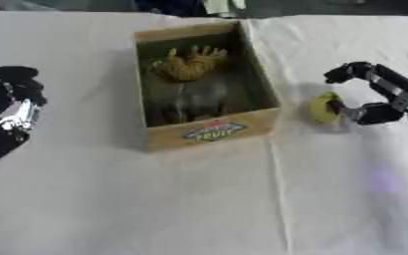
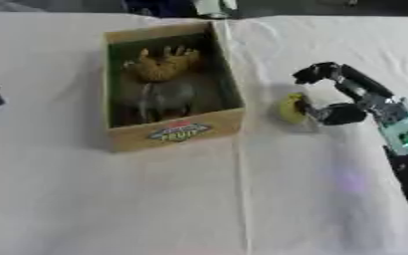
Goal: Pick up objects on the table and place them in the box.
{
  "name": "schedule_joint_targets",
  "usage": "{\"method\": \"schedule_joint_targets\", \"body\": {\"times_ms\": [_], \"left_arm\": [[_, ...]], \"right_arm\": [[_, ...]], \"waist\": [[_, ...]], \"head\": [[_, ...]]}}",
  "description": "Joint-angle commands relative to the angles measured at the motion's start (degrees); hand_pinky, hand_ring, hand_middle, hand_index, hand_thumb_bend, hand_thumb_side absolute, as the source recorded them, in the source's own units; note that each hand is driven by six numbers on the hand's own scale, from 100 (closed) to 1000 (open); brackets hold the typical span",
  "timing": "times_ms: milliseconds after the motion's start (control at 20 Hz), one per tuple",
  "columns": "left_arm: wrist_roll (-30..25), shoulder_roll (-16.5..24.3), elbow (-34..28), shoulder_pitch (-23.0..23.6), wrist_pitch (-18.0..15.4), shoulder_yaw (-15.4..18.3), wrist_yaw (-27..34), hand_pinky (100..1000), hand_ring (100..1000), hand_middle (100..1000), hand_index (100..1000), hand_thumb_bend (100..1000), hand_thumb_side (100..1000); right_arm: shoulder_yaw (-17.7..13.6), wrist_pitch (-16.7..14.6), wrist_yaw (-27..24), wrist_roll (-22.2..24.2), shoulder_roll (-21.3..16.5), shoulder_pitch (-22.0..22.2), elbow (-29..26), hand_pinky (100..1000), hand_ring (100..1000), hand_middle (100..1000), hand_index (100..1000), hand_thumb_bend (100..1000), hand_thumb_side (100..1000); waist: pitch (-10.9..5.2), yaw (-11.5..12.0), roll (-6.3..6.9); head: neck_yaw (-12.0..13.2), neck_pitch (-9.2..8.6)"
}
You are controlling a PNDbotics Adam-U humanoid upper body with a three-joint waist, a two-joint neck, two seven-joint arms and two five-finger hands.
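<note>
One item is left on the table: a small yellow-green fruit, just right of the box.

Left eye view: the box is seen open-topped, with a yellow item at its far end and a grey one nearer, so part of the job is judged done. The right hand is set at the fruit's right side, one finger arched over the far side, another touching the fruit low; a pinch is being formed, but the fruit is not shown lifted. The left hand is parked at the left edge, fingers curled, nothing held.

Right eye view: the same contact is shown more clearly, with only the lower finger against the fruit and the fruit resting on the cloth. Only a dark sliver of the left hand is caught at the left edge. Remaining work is judged to be lift, carry left, release into the box.
</note>
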Motion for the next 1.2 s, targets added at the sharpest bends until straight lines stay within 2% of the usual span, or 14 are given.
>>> {"method": "schedule_joint_targets", "body": {"times_ms": [50, 200, 400, 550, 750, 900, 1050, 1100, 1150, 1200], "left_arm": [[-0.2, 0.5, -0.37, -0.62, 0.01, 0.26, -0.06, 740, 558, 559, 736, 146, 344], [-0.18, 0.4, -0.23, -0.54, 0.03, 0.29, -0.16, 739, 556, 557, 735, 145, 346], [-0.27, 0.26, -0.16, -0.49, 0.0, 0.25, -0.19, 739, 556, 557, 736, 144, 346], [-0.28, 0.21, -0.16, -0.44, 0.0, 0.26, -0.19, 740, 556, 556, 735, 145, 348], [-0.34, 0.22, -0.13, -0.41, 0.01, 0.24, -0.17, 748, 556, 556, 736, 144, 346], [-0.41, 0.24, -0.11, -0.38, 0.01, 0.25, -0.17, 752, 556, 556, 736, 144, 347], [-0.59, 0.22, -0.08, -0.37, -0.07, 0.27, -0.17, 758, 559, 559, 739, 113, 355], [-0.69, 0.22, -0.07, -0.37, -0.13, 0.27, -0.15, 759, 560, 560, 739, 110, 356], [-0.78, 0.23, -0.05, -0.36, -0.17, 0.28, -0.12, 759, 560, 560, 739, 109, 356], [-0.87, 0.24, -0.03, -0.35, -0.21, 0.28, -0.1, 761, 560, 560, 740, 104, 358]], "right_arm": [[-0.02, -5.45, 2.18, 3.63, -1.14, -0.86, -0.14, 757, 754, 696, 847, 262, 446], [0.08, -5.55, 3.61, 2.52, -1.1, -0.76, 0.06, 756, 754, 696, 846, 256, 455], [0.59, -5.9, 5.15, 2.93, -1.09, -0.48, 0.21, 761, 764, 708, 849, 257, 522], [1.64, -5.98, 5.97, 6.58, -1.1, -0.19, -0.8, 764, 769, 712, 836, 245, 579], [2.39, -6.0, 4.98, 14.71, -1.32, 0.25, -3.21, 760, 765, 692, 806, 246, 593], [1.97, -6.0, 3.48, 20.12, -1.61, 0.49, -4.57, 742, 722, 629, 755, 189, 511], [1.22, -6.0, 1.99, 22.97, -1.8, 0.61, -5.63, 702, 613, 524, 669, 100, 307], [1.06, -6.0, 1.69, 23.48, -1.87, 0.65, -5.89, 683, 580, 499, 646, 100, 253], [0.88, -6.0, 1.49, 23.79, -1.93, 0.67, -6.15, 672, 561, 484, 631, 100, 238], [0.7, -6.0, 1.28, 23.84, -1.98, 0.67, -6.44, 639, 499, 426, 574, 100, 247]], "waist": [[-0.94, -0.15, 0.03], [-1.03, -0.16, 0.03], [-1.1, 0.04, 0.04], [-1.16, 0.05, 0.02], [-1.28, -0.28, 0.02], [-1.31, -0.45, -0.01], [-1.31, -0.47, -0.04], [-1.32, -0.46, -0.03], [-1.33, -0.43, -0.02], [-1.35, -0.42, -0.01]], "head": [[-0.12, 0.12], [-0.14, 0.12], [-0.13, 0.11], [-0.16, 0.14], [-0.06, 0.24], [0.03, 0.28], [0.13, 0.3], [0.19, 0.29], [0.21, 0.29], [0.2, 0.26]]}}
